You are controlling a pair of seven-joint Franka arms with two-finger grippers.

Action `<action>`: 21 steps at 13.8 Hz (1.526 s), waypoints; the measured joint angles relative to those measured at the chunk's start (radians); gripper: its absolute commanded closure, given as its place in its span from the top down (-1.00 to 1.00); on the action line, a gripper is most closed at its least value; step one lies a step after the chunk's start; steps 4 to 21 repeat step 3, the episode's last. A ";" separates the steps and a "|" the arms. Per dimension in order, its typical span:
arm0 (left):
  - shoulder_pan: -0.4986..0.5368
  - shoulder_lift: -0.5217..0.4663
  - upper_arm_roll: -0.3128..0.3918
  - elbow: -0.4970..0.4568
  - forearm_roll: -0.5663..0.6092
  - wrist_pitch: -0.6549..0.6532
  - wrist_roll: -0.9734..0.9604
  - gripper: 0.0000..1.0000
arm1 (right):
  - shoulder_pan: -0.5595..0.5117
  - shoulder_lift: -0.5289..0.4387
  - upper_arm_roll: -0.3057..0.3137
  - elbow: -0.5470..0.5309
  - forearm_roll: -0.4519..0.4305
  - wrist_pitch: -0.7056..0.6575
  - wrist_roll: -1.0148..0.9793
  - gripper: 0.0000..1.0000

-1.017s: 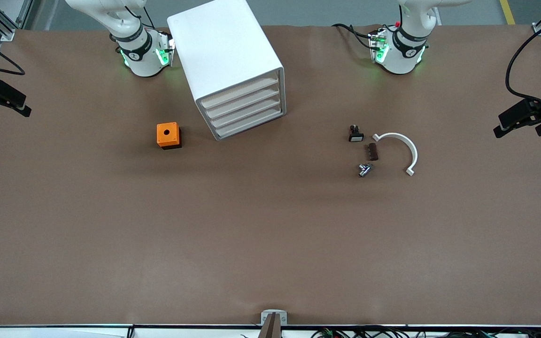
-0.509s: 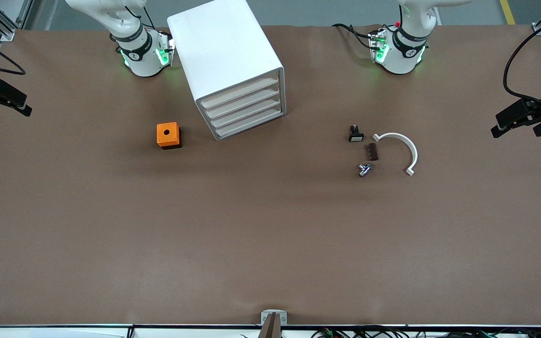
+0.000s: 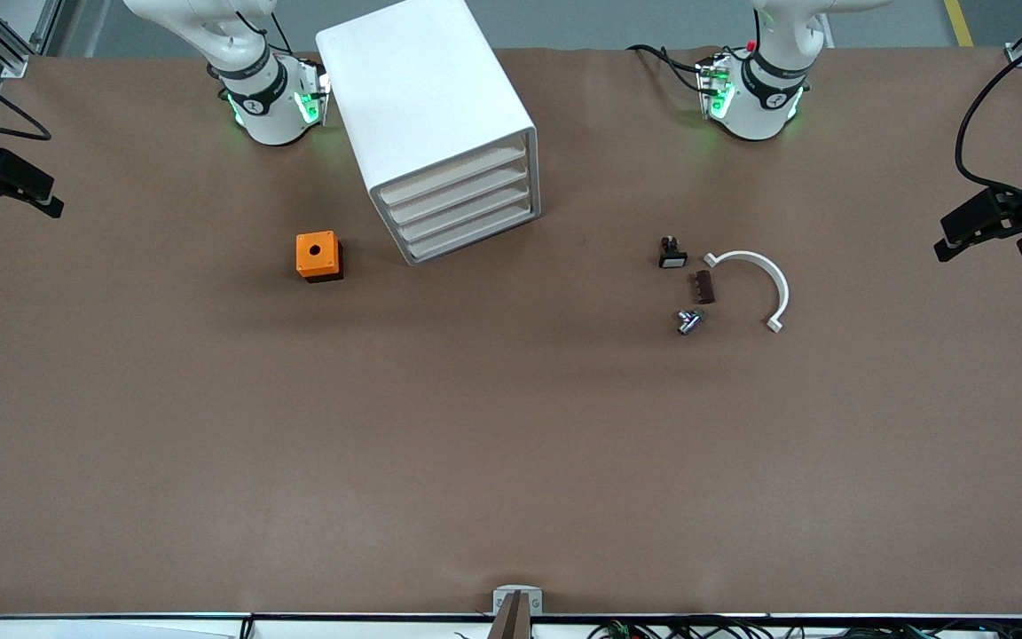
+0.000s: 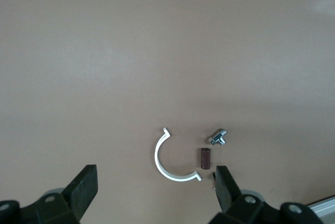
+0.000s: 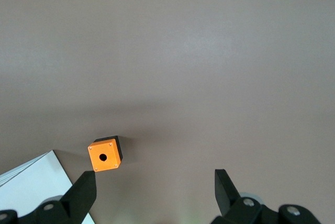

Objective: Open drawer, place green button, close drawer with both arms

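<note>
Only frontally, cabinet [image 3: 438, 124] drawers (wrists: tabletop)

Cabinet [image 3: 436, 124] between arm bases, cube [image 3: 318, 256] beside it, button [image 3: 688, 321] possibly farthest from camera among small parts.

Front cam high, faces arms; wrist cams look down; orange cube [image 3: 318, 256] shared.

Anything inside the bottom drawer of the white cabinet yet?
Cannot tell: the drawer is shut, like the three above it, so its inside is hidden. The cabinet top is bare. Both open grippers, left and right, wait above the table.
</note>
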 measured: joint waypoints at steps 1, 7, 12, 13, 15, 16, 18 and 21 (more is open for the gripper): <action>0.000 0.000 0.000 0.000 0.000 0.000 0.000 0.99 | 0.001 0.000 0.003 0.000 0.000 -0.002 0.000 1.00; 0.000 0.000 0.000 0.000 0.000 0.000 0.000 0.99 | 0.001 0.000 0.005 0.000 0.000 -0.008 0.000 1.00; 0.000 0.000 0.000 0.000 0.000 0.000 0.000 0.99 | 0.001 0.000 0.005 0.000 0.000 -0.008 0.000 1.00; 0.000 0.000 0.000 0.000 0.000 0.000 0.000 0.99 | 0.001 0.000 0.005 0.000 0.000 -0.008 0.000 1.00; 0.000 0.000 0.000 0.000 0.000 0.000 0.000 0.99 | 0.001 0.000 0.005 0.000 0.000 -0.008 0.000 1.00; 0.000 0.000 0.000 0.000 0.000 0.000 0.000 0.99 | 0.001 0.000 0.005 0.000 0.000 -0.008 0.000 1.00; 0.000 0.000 0.000 0.000 0.000 0.000 0.000 0.99 | 0.001 0.000 0.005 0.000 0.000 -0.008 0.000 1.00; 0.000 0.000 0.000 0.000 0.000 0.000 0.000 0.99 | 0.001 0.000 0.005 0.000 0.000 -0.008 0.000 1.00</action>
